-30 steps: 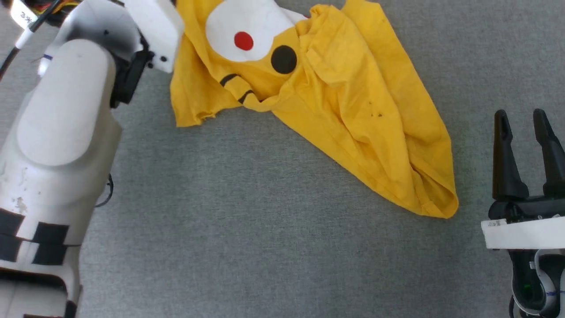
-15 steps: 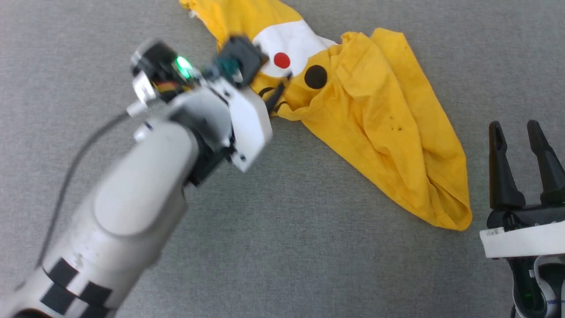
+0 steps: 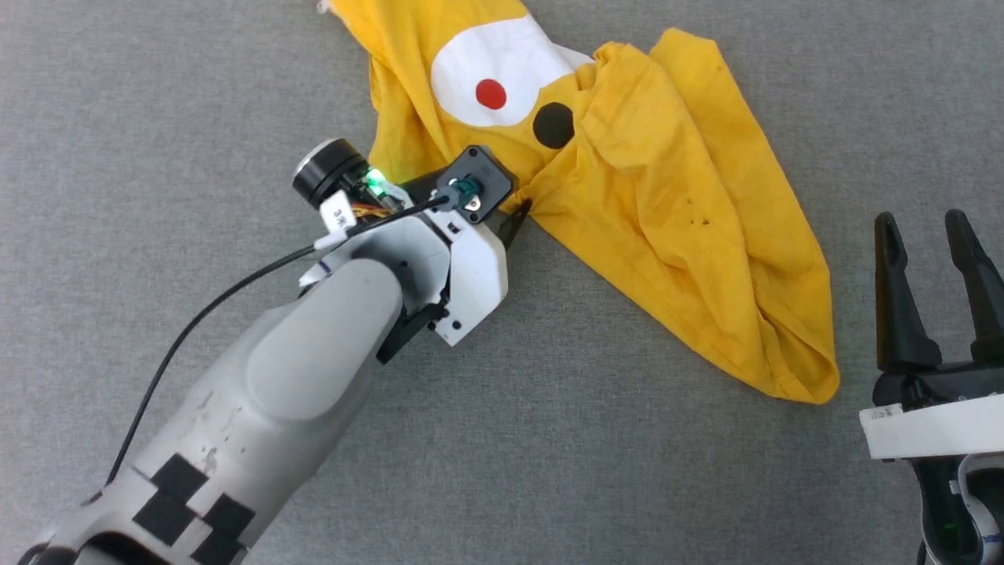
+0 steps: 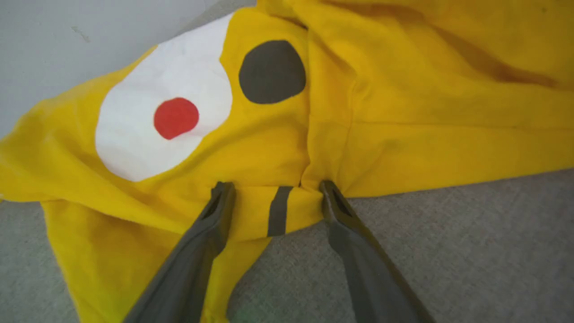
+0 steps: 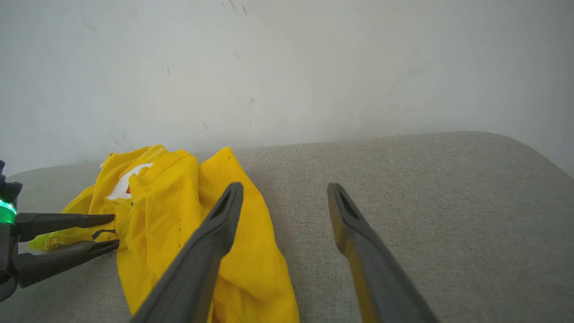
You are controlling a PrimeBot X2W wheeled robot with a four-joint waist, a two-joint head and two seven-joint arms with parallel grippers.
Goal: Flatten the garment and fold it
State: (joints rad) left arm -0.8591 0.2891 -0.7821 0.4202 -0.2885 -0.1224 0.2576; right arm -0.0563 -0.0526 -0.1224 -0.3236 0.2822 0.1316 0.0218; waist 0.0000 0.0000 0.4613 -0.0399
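Where the garment (image 3: pixel 667 204) lies: crumpled on the grey cloth-covered table (image 3: pixel 235 94), bunched into a long diagonal heap that runs from the far middle towards the robot's near right in the head view.
Print: a white patch (image 3: pixel 502 71) with a red dot (image 3: pixel 492 93) faces up at the far end, a black dot (image 3: pixel 554 125) just beside it. The rest of the cloth on show is plain yellow and deeply creased.
Left claw (image 4: pixel 276 186): spread wide at the garment's near edge, just below the print. In its own wrist view both fingertips (image 4: pixel 223 190) touch the cloth, and a small fold bearing a black stripe (image 4: pixel 279 211) lies between them, unpinched.
Left arm (image 3: pixel 314 392): a pale forearm reaching in diagonally from the lower left of the head view, with a green light (image 3: pixel 376 176) lit at the wrist and a black cable (image 3: pixel 196 322) trailing beside it.
Right claw (image 3: pixel 922 227): spread and empty over bare table at the robot's right, near the garment's closest corner but apart from it, fingers pointing away from the robot.
Right wrist view: the garment (image 5: pixel 179 215) lies at the left and reaches behind this claw's left finger into the gap between the fingers. The left claw (image 5: pixel 115 231) meets the garment's edge further left, and a pale wall (image 5: pixel 287 67) rises behind the table.
Task state: garment not yet flattened or folded.
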